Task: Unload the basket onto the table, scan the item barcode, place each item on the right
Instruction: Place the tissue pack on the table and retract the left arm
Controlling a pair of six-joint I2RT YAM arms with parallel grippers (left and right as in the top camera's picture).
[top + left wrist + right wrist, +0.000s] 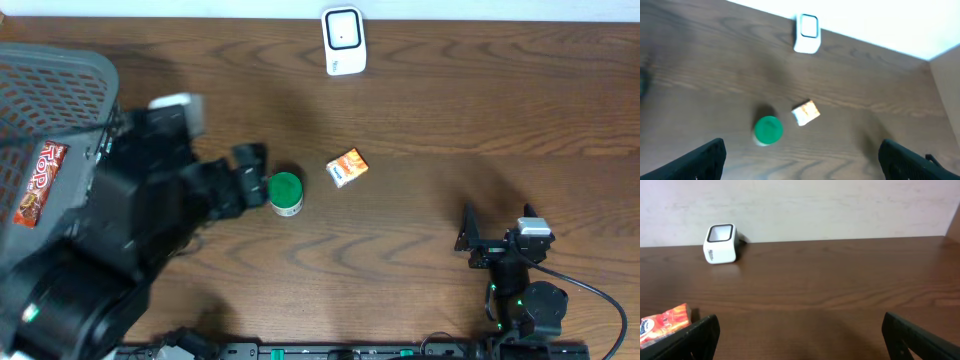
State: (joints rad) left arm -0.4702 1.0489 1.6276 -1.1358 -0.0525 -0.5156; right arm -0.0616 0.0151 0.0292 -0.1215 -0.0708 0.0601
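left pincer (pixel 802 161) tips in frame, green jar (pixel 768 130) blurry

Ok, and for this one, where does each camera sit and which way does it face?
Overhead: above the table, looking straight down; left arm and right arm show.
Left wrist: raised, tilted down at jar, packet and scanner; the open left gripper frames the bottom corners.
Right wrist: low, facing level toward the back wall; the open right gripper frames the bottom corners.
Shared: scanner and packet appear in all three.
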